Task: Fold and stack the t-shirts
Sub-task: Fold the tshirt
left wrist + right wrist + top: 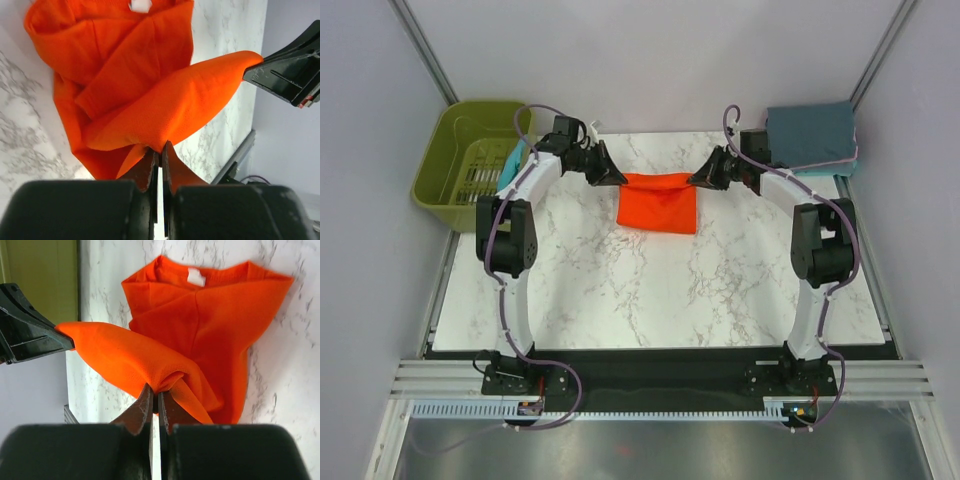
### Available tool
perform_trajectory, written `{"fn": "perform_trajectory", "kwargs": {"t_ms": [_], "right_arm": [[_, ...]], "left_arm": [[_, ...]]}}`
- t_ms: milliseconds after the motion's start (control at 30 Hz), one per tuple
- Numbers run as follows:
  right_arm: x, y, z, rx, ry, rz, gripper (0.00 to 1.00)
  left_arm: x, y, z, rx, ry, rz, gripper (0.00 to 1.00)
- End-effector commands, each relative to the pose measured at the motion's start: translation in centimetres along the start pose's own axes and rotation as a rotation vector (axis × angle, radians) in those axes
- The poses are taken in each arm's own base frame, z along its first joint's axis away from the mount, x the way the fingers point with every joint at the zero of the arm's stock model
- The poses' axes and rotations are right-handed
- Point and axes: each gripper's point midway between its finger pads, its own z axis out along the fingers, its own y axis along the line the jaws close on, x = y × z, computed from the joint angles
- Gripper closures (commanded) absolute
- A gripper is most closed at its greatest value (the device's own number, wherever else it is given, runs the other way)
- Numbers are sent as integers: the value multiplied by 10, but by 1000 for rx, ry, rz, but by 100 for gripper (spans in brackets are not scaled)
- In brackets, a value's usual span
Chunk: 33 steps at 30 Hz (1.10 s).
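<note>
Tension matters: left gripper (616, 178) and right gripper (699, 181) each pinch a corner of the orange-red t-shirt (658, 207); move both evenly so the fold lands square

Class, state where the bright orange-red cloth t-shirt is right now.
In the top view, the bright orange-red cloth t-shirt lies at the far middle of the white marbled table, its far corners pinched by the left gripper and right gripper.

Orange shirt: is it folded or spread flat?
Folded, mid-fold. The shirt lies doubled in layers, and the left hand and right hand each pinch a lifted edge.
</note>
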Motion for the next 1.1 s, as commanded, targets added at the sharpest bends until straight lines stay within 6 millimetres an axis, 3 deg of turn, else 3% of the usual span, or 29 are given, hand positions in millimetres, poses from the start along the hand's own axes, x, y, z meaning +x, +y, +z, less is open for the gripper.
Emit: {"fn": "perform_trajectory", "kwargs": {"t_ms": [0, 33, 67, 100, 133, 167, 233, 300, 367, 400, 467, 500, 533, 667, 767, 900, 1067], "right_arm": [[-40, 13, 9, -40, -93, -74, 100], [-47, 11, 13, -35, -106, -85, 100], [-52, 10, 15, -30, -118, -89, 92], [-57, 10, 16, -21, -134, -93, 76], [-72, 16, 14, -25, -178, -135, 62], [-78, 20, 13, -26, -195, -166, 41], [-94, 34, 2, -36, -237, -233, 28], [-95, 40, -6, -44, -237, -251, 24], [-82, 36, -13, -42, -203, -225, 23], [-75, 31, -15, -41, -187, -207, 24], [-51, 14, -17, -26, -138, -157, 24], [-42, 8, -18, -17, -122, -132, 24], [-24, -10, -17, 10, -87, -88, 24], [6, -39, -19, 35, -28, -21, 24], [13, -54, -11, 45, -7, 7, 24], [3, -61, 4, 32, -16, 17, 24], [7, -74, 23, 15, 13, 91, 25]], "left_arm": [[-55, -10, -1, -18, -137, 163, 98], [-65, -8, 0, -40, -162, 184, 82], [-69, -1, 10, -55, -164, 195, 70], [-86, -14, 5, -55, -211, 244, 56], [-96, -12, 4, -90, -244, 281, 32], [-101, -18, 3, -93, -261, 310, 26], [-111, -31, -6, -97, -297, 365, 21], [-106, -34, -11, -99, -289, 372, 19], [-96, -47, -24, -78, -275, 377, 20], [-82, -42, -21, -72, -237, 356, 20], [-62, -58, -28, -5, -194, 335, 21], [-45, -50, -22, 5, -146, 300, 22], [-35, -58, -25, 47, -119, 288, 23], [-3, -52, -13, 98, -22, 225, 26], [12, -43, 0, 119, 31, 181, 28], [22, -29, 16, 107, 69, 141, 28], [28, -8, 35, 68, 93, 129, 28]]}}
